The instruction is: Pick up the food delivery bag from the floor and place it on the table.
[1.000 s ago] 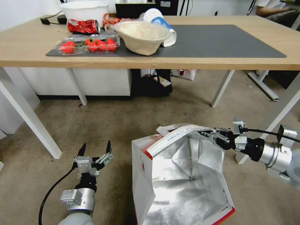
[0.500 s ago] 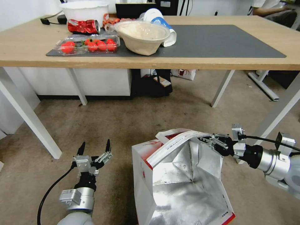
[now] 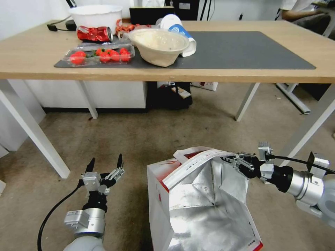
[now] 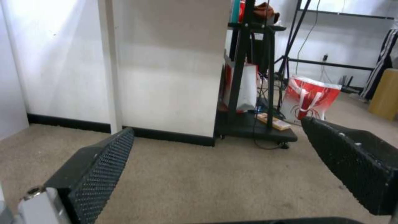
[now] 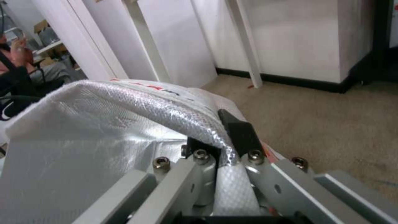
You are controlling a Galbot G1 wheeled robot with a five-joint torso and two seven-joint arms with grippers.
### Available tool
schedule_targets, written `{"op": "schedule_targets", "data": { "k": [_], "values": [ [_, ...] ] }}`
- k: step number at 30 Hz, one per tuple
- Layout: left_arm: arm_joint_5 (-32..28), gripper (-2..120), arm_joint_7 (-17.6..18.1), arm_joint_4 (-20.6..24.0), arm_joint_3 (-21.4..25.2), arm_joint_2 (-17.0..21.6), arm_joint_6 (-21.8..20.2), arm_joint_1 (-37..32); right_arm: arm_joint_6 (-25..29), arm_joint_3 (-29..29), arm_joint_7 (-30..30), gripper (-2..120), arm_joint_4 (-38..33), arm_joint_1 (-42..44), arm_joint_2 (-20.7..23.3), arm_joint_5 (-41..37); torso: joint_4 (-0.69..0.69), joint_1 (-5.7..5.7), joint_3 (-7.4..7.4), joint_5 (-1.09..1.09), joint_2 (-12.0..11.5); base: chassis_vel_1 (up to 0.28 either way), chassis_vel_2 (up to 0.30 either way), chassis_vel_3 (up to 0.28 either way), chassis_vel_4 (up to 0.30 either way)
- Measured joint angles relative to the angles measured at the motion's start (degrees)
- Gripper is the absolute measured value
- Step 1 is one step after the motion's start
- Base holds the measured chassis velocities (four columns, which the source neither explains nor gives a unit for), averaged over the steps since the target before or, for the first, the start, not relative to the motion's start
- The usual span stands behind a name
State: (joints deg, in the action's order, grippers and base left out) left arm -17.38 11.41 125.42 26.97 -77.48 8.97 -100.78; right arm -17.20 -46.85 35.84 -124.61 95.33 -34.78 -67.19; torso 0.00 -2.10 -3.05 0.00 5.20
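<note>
The food delivery bag (image 3: 195, 205) stands tilted over the floor (image 3: 139, 136) in front of me, red and white outside, its open mouth showing silver foil lining. Its base is cut off by the head view's lower edge. My right gripper (image 3: 233, 159) is shut on the bag's foil-lined rim (image 3: 195, 160) at the top far corner. The right wrist view shows the gripper (image 5: 219, 132) pinching the rim. My left gripper (image 3: 105, 164) hangs open low over the carpet, left of the bag and apart from it, with nothing between its fingers (image 4: 104, 161). The table (image 3: 244, 75) stands beyond the bag.
On the table's left half lie a pale bowl (image 3: 158, 43), a tomato punnet (image 3: 97, 55), a crushed red can (image 3: 94, 33) and a white tub (image 3: 96, 14). The grey mat (image 3: 251, 48) is bare on the right. White table legs (image 3: 35, 139) flank the carpet. Another red-and-white bag (image 4: 311, 98) sits under the table.
The right gripper and the bag's held corner have sunk a little and come slightly nearer. The whole view has shifted slightly. The left gripper has stayed put.
</note>
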Motion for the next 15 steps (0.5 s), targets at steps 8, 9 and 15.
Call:
{"op": "schedule_targets", "data": {
  "k": [8, 9, 15],
  "values": [
    [0.2, 100, 0.0, 0.1, 0.1, 0.3, 0.0, 0.0, 0.0, -0.7, 0.1, 0, -0.6, 0.9, -0.5, 0.4, 0.00, -0.22, -1.71, 0.00, 1.9, 0.000, 0.000, 0.000, 0.000],
    [0.2, 100, 0.0, 0.1, 0.1, 0.3, 0.0, -0.1, 0.0, -0.7, 0.2, 0, -0.6, 1.0, -0.6, 0.5, 0.00, -0.27, -2.02, 0.00, 2.3, 0.000, 0.000, 0.000, 0.000],
    [0.4, 100, -0.1, 0.2, 0.1, 0.3, 0.0, -0.1, 0.0, -0.9, 0.3, 0, -0.7, 1.1, -0.6, 0.5, 0.00, -0.45, -2.96, 0.00, 3.4, 0.000, 0.000, 0.000, 0.000]
  ]
}}
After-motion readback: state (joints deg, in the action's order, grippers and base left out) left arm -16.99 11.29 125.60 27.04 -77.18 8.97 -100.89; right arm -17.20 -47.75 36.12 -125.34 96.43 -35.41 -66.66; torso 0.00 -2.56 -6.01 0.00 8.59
